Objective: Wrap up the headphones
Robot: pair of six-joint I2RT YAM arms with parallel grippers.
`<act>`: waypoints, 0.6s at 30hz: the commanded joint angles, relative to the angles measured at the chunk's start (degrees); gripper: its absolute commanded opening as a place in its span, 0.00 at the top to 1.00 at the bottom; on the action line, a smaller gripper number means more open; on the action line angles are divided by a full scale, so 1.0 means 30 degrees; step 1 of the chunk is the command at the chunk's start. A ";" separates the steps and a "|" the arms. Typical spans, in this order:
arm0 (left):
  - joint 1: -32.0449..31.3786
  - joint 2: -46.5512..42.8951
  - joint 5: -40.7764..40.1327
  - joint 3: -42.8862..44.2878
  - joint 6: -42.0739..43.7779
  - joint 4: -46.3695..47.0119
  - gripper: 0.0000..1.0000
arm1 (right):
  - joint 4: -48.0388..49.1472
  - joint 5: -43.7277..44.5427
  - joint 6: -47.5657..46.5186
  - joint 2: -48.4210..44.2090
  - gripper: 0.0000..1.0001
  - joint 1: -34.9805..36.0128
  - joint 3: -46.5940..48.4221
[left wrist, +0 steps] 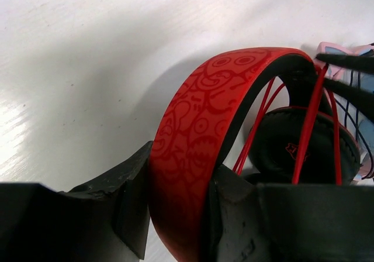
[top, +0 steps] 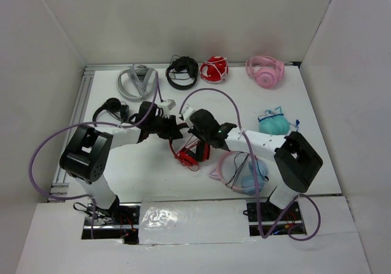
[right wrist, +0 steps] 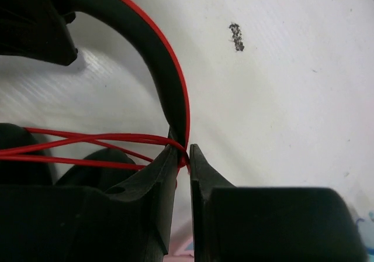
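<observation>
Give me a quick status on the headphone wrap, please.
Left gripper shut on headphones at the headband. Right gripper a crack open, cable between its tips. Pink headset lies close by.

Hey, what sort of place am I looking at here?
Probably a robot lab test cell: a white table boxed in by white panels, two arms bolted at its near edge, and headsets laid out in a row at the back.
</observation>
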 commanded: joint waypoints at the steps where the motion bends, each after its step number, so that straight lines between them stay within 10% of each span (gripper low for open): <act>1: 0.0296 0.0380 0.1023 0.0418 0.0791 -0.0845 1.00 | 0.0732 0.1734 0.0750 -0.1301 0.79 -0.0767 -0.0915; 18: 0.0267 0.1172 0.0992 0.1560 0.0790 -0.2105 0.93 | 0.0850 -0.0727 0.2216 -0.0279 0.85 -0.1325 -0.0653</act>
